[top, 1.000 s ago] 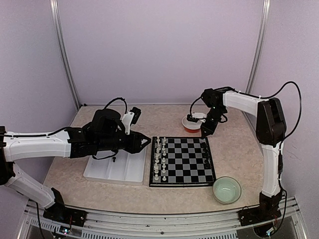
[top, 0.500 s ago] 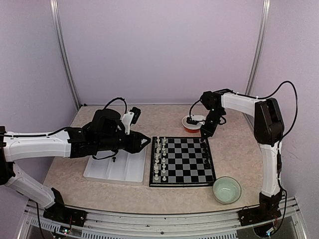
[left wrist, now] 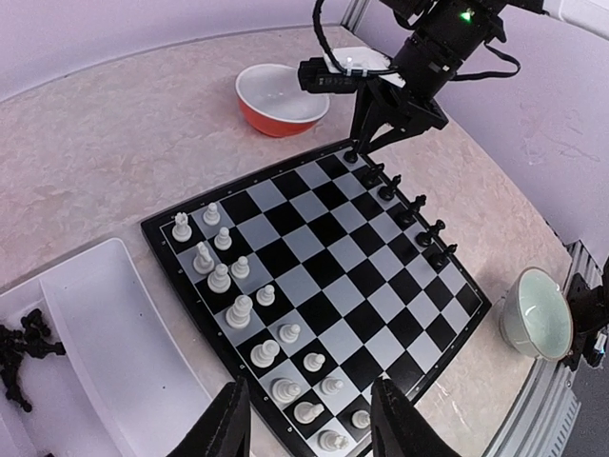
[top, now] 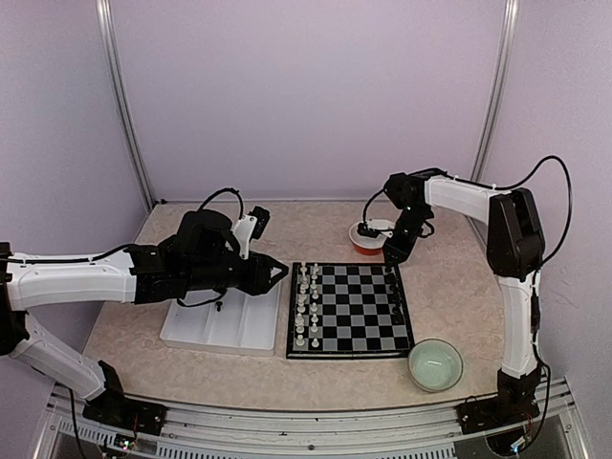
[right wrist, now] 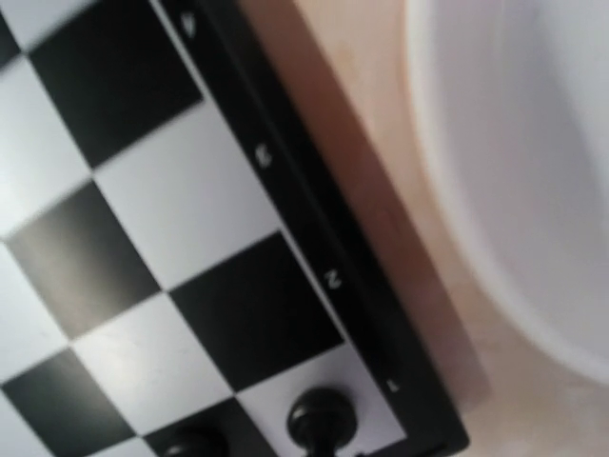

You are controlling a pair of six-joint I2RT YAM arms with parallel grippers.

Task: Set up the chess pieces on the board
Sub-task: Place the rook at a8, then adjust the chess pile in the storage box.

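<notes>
The board (top: 354, 308) lies mid-table, also seen in the left wrist view (left wrist: 324, 248). White chess pieces (left wrist: 243, 309) fill its left two columns. Black chess pieces (left wrist: 409, 205) line its right edge. My right gripper (top: 390, 258) points down at the board's far right corner (left wrist: 360, 148). How wide its jaws stand does not show. A black piece (right wrist: 322, 419) stands on the corner square right under it. My left gripper (left wrist: 312, 428) hovers open and holding nothing by the board's far left corner. More black pieces (left wrist: 19, 347) lie in the white tray (left wrist: 105, 343).
A red bowl with a white inside (top: 368, 239) sits just beyond the board's far right corner, close to my right gripper. A pale green bowl (top: 435, 363) stands off the near right corner. The white tray (top: 206, 325) lies left of the board under my left arm.
My right gripper has dropped slightly toward the board's far right corner. The left arm has not moved.
</notes>
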